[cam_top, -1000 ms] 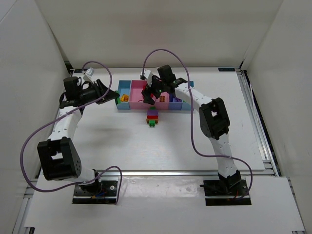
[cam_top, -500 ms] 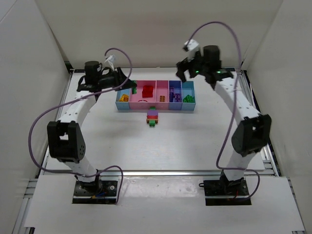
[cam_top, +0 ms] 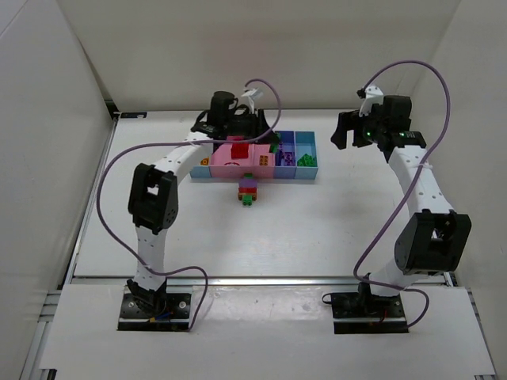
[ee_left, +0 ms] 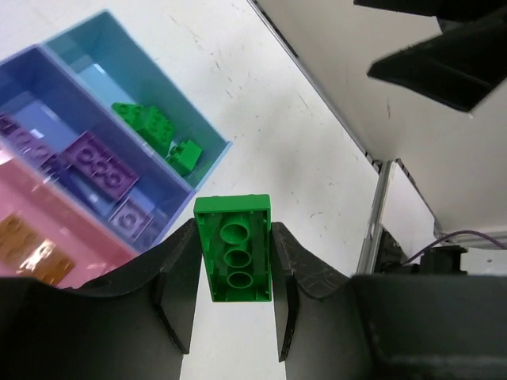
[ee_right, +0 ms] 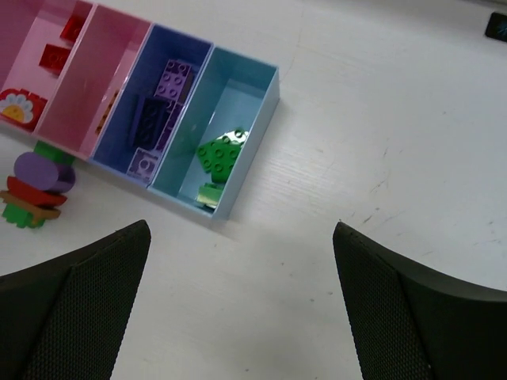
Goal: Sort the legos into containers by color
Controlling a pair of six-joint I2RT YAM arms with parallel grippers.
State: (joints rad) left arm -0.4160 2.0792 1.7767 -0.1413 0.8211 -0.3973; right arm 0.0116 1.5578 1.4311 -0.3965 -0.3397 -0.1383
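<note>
My left gripper (ee_left: pixel 234 237) is shut on a green brick (ee_left: pixel 234 249), seen from its hollow underside, held above the tray. In the top view the left gripper (cam_top: pixel 268 141) hangs over the right half of the tray (cam_top: pixel 253 178). The end light blue compartment (ee_left: pixel 170 95) holds green bricks (ee_left: pixel 146 125); the darker blue one holds purple bricks (ee_left: pixel 99 158). My right gripper (cam_top: pixel 342 133) is open and empty, off to the right of the tray, above bare table (ee_right: pixel 242 237).
A small stack of purple, red and green pieces (cam_top: pixel 249 191) stands on the table just in front of the tray, also in the right wrist view (ee_right: pixel 32 190). Red bricks (cam_top: pixel 238 150) lie in a pink compartment, yellow ones (cam_top: pixel 204 161) at the left end.
My left arm has swung right along the tray, carrying the green brick from the left end to the right half. My right arm has pulled away to the right of the tray.
</note>
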